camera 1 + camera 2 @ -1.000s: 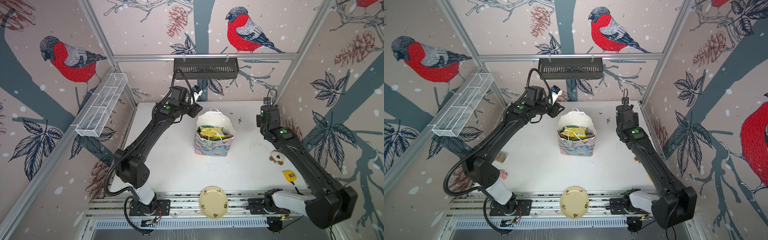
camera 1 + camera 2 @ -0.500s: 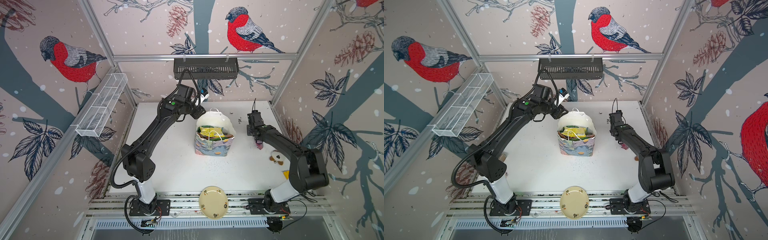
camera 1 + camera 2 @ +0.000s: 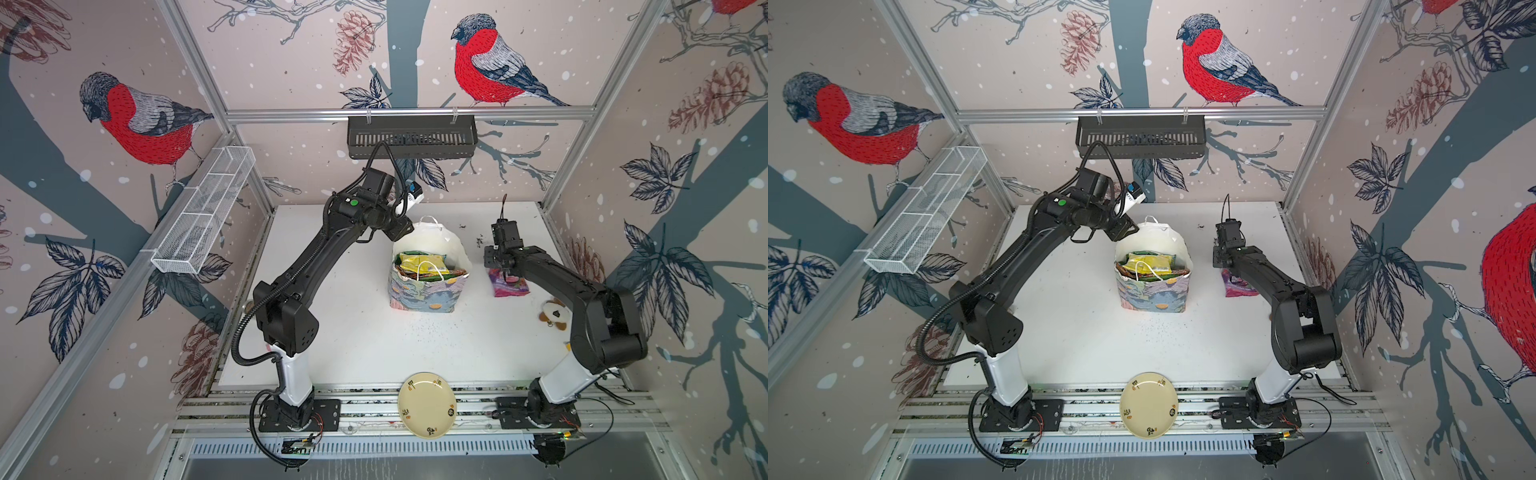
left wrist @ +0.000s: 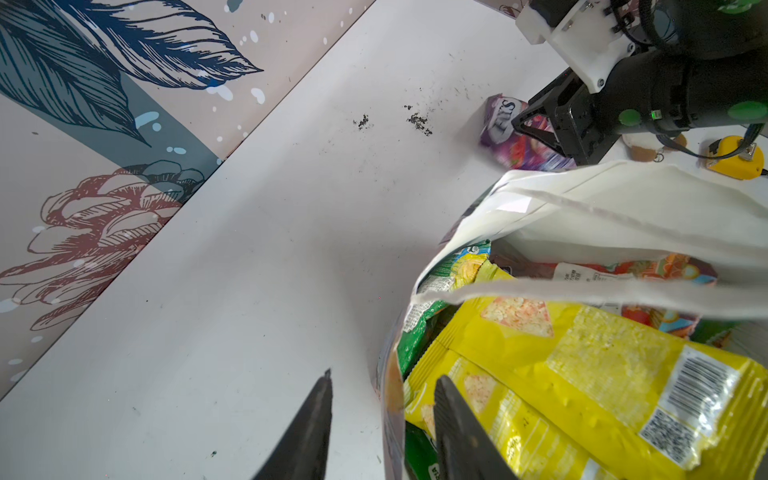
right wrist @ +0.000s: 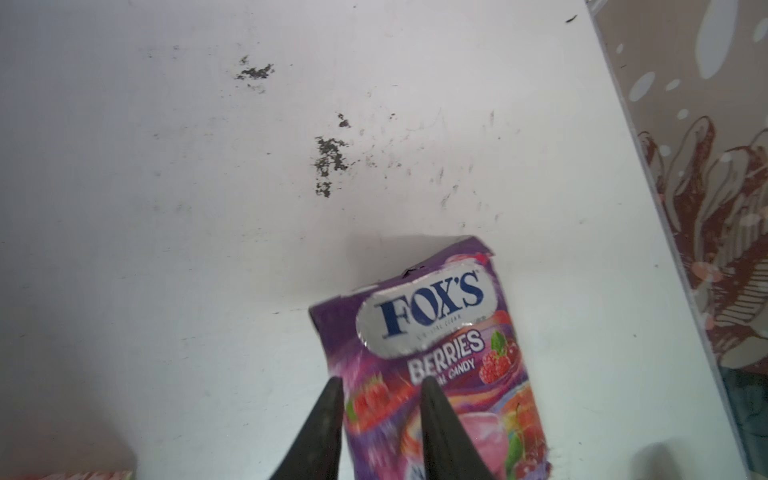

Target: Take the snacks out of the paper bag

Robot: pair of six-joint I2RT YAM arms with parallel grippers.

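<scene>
Snacks (image 3: 419,262): glossy film packets, likely light, crinkly, slippery; pinch a sealed edge.
Both top views: most packed in paper bag (image 3: 419,297); purple packet (image 3: 1237,289) flat on counter (image 3: 353,332) beside it.
Left wrist: left claw (image 4: 384,374) narrowly parted astride bag's wall, by yellow packet (image 4: 582,365).
Right wrist: right claw (image 5: 381,380) narrowly parted over purple packet.

Table (image 3: 353,332): bag (image 3: 419,296) upright at centre, packets (image 3: 420,264) packed together inside it. Loose packet (image 3: 510,286) flat on the table just right of the bag, apart from it. Toy (image 3: 552,316) further right, near the table's right edge. Tape measure (image 4: 733,160) beside the toy, probably in front of it. Plate (image 3: 427,405) on the front rail (image 3: 357,409), before the bag.
</scene>
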